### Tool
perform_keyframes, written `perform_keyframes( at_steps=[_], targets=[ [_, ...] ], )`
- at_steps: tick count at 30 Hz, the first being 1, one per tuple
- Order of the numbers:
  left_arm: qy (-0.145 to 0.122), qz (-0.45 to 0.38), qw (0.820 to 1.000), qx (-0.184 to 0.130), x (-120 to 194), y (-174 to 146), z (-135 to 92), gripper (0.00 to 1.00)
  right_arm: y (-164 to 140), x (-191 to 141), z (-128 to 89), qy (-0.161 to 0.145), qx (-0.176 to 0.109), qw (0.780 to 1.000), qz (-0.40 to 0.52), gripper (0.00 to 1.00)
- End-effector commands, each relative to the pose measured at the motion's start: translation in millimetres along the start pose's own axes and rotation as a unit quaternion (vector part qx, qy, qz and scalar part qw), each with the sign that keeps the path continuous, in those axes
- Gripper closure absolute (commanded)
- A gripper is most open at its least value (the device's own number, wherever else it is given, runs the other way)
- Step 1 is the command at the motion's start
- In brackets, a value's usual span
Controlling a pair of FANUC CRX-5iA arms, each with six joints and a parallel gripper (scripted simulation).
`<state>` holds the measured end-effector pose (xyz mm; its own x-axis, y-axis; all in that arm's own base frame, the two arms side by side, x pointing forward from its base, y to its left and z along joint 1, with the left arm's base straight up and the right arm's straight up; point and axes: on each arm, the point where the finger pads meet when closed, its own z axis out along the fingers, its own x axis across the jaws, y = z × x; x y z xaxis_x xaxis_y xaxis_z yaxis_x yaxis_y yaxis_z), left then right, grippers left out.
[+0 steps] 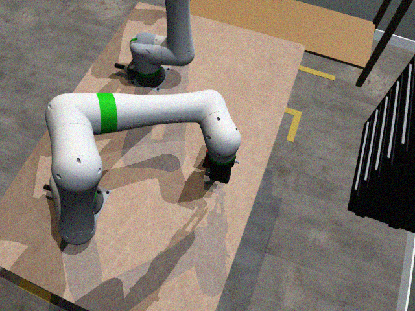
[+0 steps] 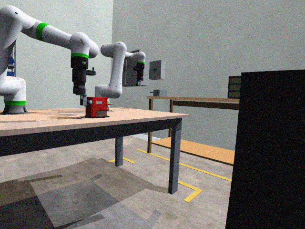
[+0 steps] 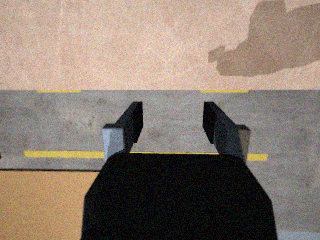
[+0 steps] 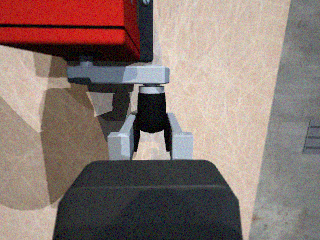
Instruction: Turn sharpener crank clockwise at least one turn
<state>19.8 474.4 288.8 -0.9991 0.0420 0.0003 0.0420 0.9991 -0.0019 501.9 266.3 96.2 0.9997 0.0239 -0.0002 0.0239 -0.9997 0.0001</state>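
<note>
The sharpener [image 1: 207, 151] [image 2: 96, 106] [image 4: 65, 25] stood upright on the worktop [image 1: 251, 67] [image 2: 147, 113] [image 3: 125, 40] [image 4: 210, 75], its red body on a thin dark base [image 2: 97, 117] [image 4: 145, 35]. From above, most of it was hidden under the right arm [image 1: 150, 107] [image 2: 56, 36].

The right end effector [image 1: 219, 172] [image 2: 83, 100] [image 4: 152, 124] was closed on the crank's black knob [image 4: 151, 107], with one finger on each side. The crank [image 4: 120, 75] was a pale grey bar just beside the red wall. In the right wrist view it lay across the picture, from its axle [image 4: 86, 61] at the left to the knob near its right end. The knob pointed away from the red body, towards the right end effector.

The left end effector [image 2: 140, 82] [image 3: 172, 114] was open, its fingers wide apart with nothing between them. It hung well above the height of the worktop and well apart from the sharpener. Its wrist view took in the worktop's straight edge, the grey floor [image 1: 318, 251] [image 2: 137, 172] [image 3: 170, 135] and yellow tape [image 1: 316, 72] [image 2: 204, 171] [image 3: 65, 154].
</note>
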Motion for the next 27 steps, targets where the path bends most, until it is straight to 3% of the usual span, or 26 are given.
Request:
perform_keyframes(
  at_steps=[1, 23, 24, 27],
  targets=[
    [0.000, 0.000, 1.000, -0.001, -0.1, 0.2, -0.8, 0.00, -0.2, 0.9, 0.7, 0.001, 0.000, 1.000, 0.000, 1.00],
    [0.000, 0.000, 1.000, -0.001, -0.1, 0.2, -0.8, 0.00, -0.2, 1.2, 1.7, 0.001, 0.000, 1.000, 0.000, 1.00],
    [0.000, 0.000, 1.000, -0.001, -0.1, 0.2, -0.8, 0.00, -0.2, 1.2, 1.7, 0.001, 0.000, 1.000, 0.000, 0.03],
    [0.000, 0.000, 1.000, -0.001, -0.1, 0.2, -0.8, 0.00, -0.2, 1.2, 1.7, 0.001, 0.000, 1.000, 0.000, 0.03]
  ],
)
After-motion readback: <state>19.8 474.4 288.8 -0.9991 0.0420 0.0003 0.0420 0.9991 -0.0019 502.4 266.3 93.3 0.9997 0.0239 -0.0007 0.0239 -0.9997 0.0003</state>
